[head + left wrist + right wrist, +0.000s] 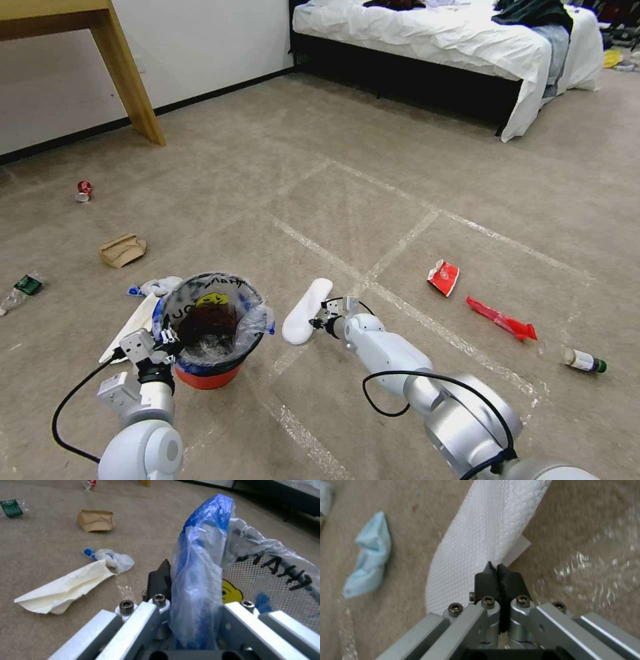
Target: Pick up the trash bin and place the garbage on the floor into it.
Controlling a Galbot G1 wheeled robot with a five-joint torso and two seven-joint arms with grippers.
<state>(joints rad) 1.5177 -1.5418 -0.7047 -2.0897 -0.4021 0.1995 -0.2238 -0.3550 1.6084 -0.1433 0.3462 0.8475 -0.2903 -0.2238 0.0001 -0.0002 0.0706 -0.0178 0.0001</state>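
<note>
The trash bin (208, 379), a red bucket with a printed clear bag liner (200, 580), stands by my left gripper (165, 337), which is shut on its lined rim. My right gripper (319, 325) is shut on the edge of a white foam piece (480, 537), just right of the bin. Other garbage lies on the carpet: white paper (63, 587), a knotted tissue (111, 558), a brown carton (122, 250), a red can (83, 190), a green-labelled bottle (20, 290), two red wrappers (443, 277), and another bottle (583, 360).
A wooden table leg (130, 80) stands at the far left by the wall. A bed (433, 40) with white sheets lies far ahead on the right. Tape lines cross the carpet. A pale blue crumpled piece (370, 555) lies beside the foam piece.
</note>
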